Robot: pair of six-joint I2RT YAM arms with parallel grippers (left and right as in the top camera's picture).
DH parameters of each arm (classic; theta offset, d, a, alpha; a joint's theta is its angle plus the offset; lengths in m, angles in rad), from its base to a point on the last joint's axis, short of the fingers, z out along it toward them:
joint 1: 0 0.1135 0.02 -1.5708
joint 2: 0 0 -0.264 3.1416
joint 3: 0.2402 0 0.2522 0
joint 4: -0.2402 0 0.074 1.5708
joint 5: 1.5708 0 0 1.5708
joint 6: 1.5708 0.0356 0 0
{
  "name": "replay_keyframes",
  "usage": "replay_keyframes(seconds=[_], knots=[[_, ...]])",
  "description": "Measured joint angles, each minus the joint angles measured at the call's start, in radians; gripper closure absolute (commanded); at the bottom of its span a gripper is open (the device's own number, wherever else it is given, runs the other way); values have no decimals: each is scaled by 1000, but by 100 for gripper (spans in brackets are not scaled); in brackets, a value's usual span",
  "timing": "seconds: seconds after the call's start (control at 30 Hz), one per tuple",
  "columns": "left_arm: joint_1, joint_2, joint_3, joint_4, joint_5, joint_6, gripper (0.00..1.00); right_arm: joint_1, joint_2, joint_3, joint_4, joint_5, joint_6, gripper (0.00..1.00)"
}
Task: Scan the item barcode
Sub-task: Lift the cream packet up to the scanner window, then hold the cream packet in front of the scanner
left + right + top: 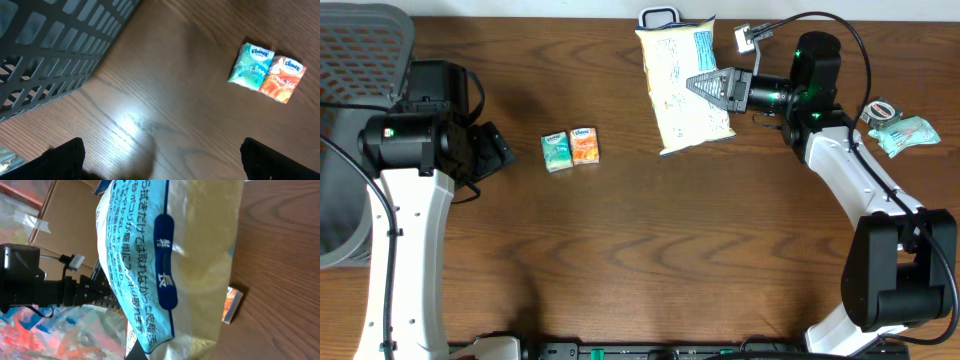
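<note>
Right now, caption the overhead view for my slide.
Right gripper shut on a yellow-and-blue bag; left gripper open near two tissue packs on the wooden table.

In the overhead view, the grey basket (365, 60) is cut off by the edge at 10 o'clock. The left end effector (498, 150) is largely hidden beneath its own dark wrist housing. The print on the bag of wipes is too small to be read.

In the left wrist view, only the tips of the fingers (62, 160) are shown, cropped at 6 o'clock.

In the right wrist view, the bag is cropped at 12 and 6 o'clock. The orange tissue pack (233, 305) is half hidden behind it, and the background at 9 o'clock is blurred.
</note>
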Motion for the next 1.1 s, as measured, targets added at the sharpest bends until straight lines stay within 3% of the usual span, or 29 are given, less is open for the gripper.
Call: replay_keyframes(seconds=[1.1], knots=[[0, 0, 0, 0, 0, 0, 2, 39, -85, 0, -87, 113, -21, 99]])
